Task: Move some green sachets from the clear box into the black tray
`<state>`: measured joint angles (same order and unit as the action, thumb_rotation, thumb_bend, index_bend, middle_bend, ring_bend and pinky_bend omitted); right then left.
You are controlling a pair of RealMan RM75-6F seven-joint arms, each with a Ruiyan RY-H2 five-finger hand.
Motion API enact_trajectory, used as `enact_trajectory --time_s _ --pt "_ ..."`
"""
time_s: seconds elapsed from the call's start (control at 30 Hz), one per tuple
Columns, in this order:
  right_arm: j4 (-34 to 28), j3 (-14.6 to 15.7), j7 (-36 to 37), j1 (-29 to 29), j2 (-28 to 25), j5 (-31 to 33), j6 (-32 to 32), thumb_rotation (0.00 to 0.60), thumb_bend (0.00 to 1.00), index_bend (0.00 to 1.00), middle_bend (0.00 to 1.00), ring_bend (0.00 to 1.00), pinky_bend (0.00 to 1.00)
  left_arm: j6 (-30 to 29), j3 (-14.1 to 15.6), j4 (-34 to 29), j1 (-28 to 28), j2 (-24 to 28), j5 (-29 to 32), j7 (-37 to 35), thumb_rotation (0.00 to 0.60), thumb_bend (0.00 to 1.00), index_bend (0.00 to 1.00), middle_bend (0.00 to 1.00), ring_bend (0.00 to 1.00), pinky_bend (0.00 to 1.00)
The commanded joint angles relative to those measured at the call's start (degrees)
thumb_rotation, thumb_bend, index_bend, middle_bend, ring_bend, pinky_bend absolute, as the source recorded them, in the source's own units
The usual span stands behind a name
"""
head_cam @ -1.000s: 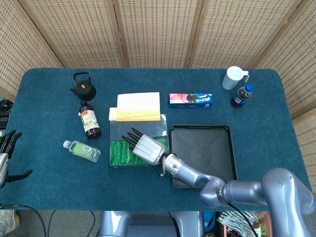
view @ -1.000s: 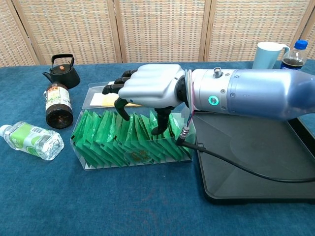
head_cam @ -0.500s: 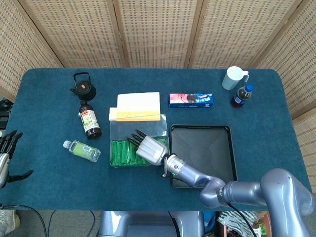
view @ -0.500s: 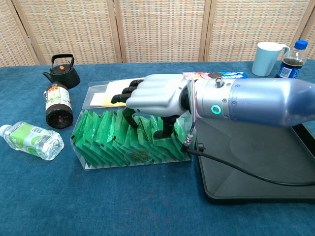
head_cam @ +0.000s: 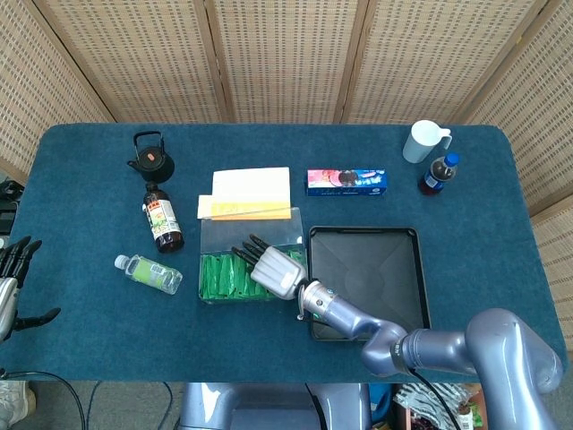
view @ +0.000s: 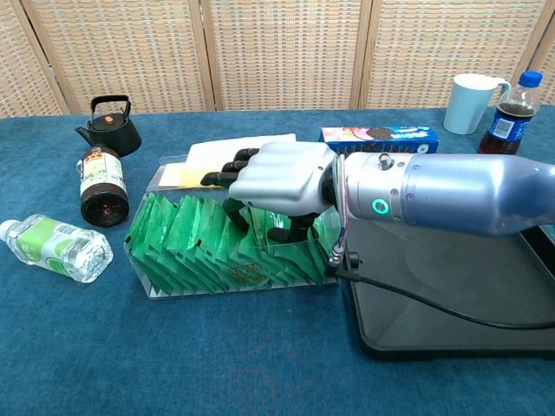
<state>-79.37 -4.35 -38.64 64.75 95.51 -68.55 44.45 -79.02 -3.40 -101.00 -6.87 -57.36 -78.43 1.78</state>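
Observation:
The clear box [head_cam: 211, 235] [view: 232, 287] stands left of the black tray [head_cam: 396, 247] [view: 451, 295], filled with a row of upright green sachets [head_cam: 220, 277] [view: 178, 238]. My right hand [head_cam: 277, 270] [view: 282, 178] is down in the box's right half, palm down, its dark fingers [view: 227, 170] curled in among the sachets. Whether it pinches one is hidden by the hand itself. The tray holds no sachets. My left hand [head_cam: 12, 273] hangs at the far left edge of the head view, off the table, fingers apart and holding nothing.
A black kettle [head_cam: 149, 157] [view: 109, 126], a dark bottle [head_cam: 162, 219] [view: 103, 182] and a lying water bottle [head_cam: 149, 273] [view: 54, 247] are left of the box. White and yellow paper [head_cam: 251, 193] lies behind it. A biscuit box [head_cam: 346, 182], a cup [head_cam: 424, 141] and a cola bottle [head_cam: 438, 173] stand far right.
My right hand has dropped lower and shifted slightly toward the tray side, its fingers sinking in among the sachets. The left hand has not moved.

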Motion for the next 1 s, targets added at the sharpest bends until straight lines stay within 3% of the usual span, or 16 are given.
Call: enact_trajectory --time_s 0.03,0.33,0.67,1.0 --pt "0.3 0.0 0.5 -0.3 0.3 -0.5 0.3 0.6 0.36 0.43 0.03 0.0 0.0 0.0 0.0 0.0 0.0 0.0 0.0 0.0 0.6 0.12 0.0 0.0 0.0 0.0" --pt "2.7 0.3 6.7 -1.8 2.0 -6.4 3.1 0.6 0.49 0.63 0.02 0.0 0.0 -0.1 0.0 0.0 0.0 0.1 -0.2 -0.3 0.6 0.12 0.0 0.0 0.0 0.0" --pt "5.0 0.5 12.0 -2.9 2.8 -12.2 6.2 0.6 0.53 0.64 0.02 0.0 0.01 -0.1 0.1 0.0 0.0 0.1 -0.2 -0.1 0.6 0.12 0.0 0.0 0.0 0.0" --pt "3.9 -1.1 15.3 -3.7 0.8 -16.8 10.2 0.6 0.53 0.65 0.02 0.0 0.01 -0.3 0.2 -0.2 0.0 0.0 -0.5 0.0 0.6 0.12 0.0 0.0 0.0 0.0"
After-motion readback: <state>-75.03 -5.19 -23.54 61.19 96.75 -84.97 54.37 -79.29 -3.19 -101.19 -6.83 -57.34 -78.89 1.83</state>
